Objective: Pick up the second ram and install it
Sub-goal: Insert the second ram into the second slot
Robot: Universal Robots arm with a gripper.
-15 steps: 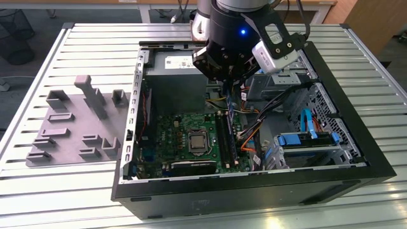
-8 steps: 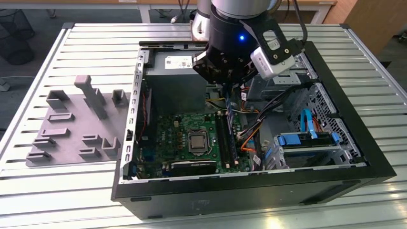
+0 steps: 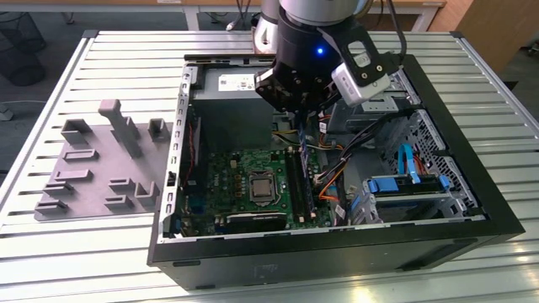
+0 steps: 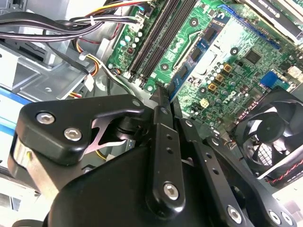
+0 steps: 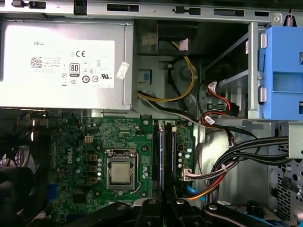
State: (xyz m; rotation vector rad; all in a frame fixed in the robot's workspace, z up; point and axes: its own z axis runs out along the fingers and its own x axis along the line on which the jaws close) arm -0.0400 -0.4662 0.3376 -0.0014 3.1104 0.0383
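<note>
Above the motherboard's slots, the end effector is clamped on the second ram, mid-install; seating demands exact alignment

We see a green motherboard with long black slots inside a black computer case. The power supply is silver-grey with a white label. Blue drive brackets sit at the exterior view's right, near yellow, red and black cables. The gripper is matte black. Grey fixture blocks rest on a pale slatted table.
</note>
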